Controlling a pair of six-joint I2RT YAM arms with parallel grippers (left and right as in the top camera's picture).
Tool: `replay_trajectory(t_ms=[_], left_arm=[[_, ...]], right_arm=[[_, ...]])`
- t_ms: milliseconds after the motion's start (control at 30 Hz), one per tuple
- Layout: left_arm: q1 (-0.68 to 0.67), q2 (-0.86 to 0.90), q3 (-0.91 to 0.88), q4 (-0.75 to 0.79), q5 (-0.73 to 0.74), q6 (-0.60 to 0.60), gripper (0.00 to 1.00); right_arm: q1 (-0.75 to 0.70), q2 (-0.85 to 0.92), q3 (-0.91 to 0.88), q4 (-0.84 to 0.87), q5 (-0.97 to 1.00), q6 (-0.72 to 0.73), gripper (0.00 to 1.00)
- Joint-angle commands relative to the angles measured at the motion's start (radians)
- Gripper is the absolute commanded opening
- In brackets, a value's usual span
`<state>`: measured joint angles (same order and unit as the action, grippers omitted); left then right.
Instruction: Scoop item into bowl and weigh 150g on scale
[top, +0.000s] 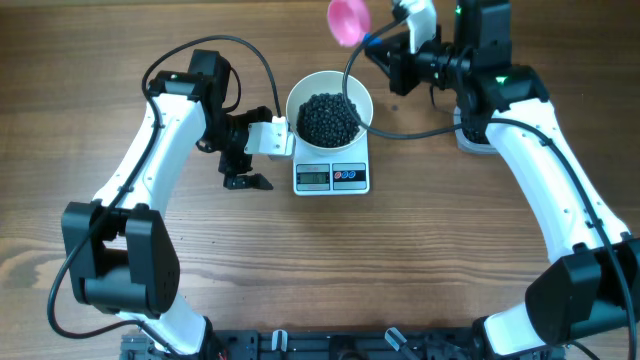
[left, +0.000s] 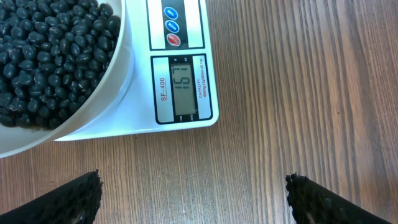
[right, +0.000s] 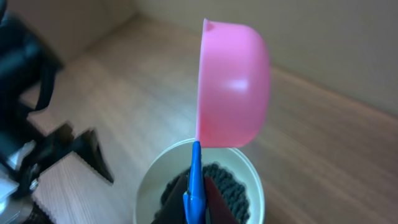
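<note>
The white bowl (top: 305, 95) stands on the small white scale (top: 332, 178) and holds a heap of black beans, the item (top: 330, 118). In the left wrist view the scale (left: 186, 37) shows a display reading 167, with the bowl (left: 121, 68) and the item (left: 50, 50) at the top left. My left gripper (top: 243, 170) (left: 194, 193) stands open just left of the scale, nothing between its fingers. My right gripper (top: 385, 50) (right: 196, 202) is shut on the blue handle of a pink scoop (top: 348, 20) (right: 233, 87), held tilted above the bowl (right: 146, 180).
Bare wooden table (top: 420, 260) surrounds the scale. A black cable (top: 400, 130) loops from the right arm past the bowl's right side. The right arm's base (top: 475, 135) stands to the right of the scale. A black frame (top: 300, 345) runs along the front edge.
</note>
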<state>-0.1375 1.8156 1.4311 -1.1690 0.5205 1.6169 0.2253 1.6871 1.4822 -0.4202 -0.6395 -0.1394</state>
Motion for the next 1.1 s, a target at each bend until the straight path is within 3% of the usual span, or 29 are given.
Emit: replay_trajectory(t_ms=[0,167,333,1067], left_arm=[[-0.003,0.0,-0.007,0.0,0.002,-0.002,1.0],[-0.003,0.0,-0.007,0.0,0.002,-0.002,1.0],[-0.003,0.0,-0.007,0.0,0.002,-0.002,1.0],[-0.003,0.0,-0.007,0.0,0.002,-0.002,1.0]], right_arm=[[0.022,-0.001,0.016,-0.082,-0.052,-0.154,0.04],[0.04,0.002,0.016,-0.221,0.116,-0.303,0.04],[0.04,0.003,0.016,-0.211,0.146,-0.359,0.04],[0.052,0.125,0.015,0.024,0.145,-0.32,0.04]])
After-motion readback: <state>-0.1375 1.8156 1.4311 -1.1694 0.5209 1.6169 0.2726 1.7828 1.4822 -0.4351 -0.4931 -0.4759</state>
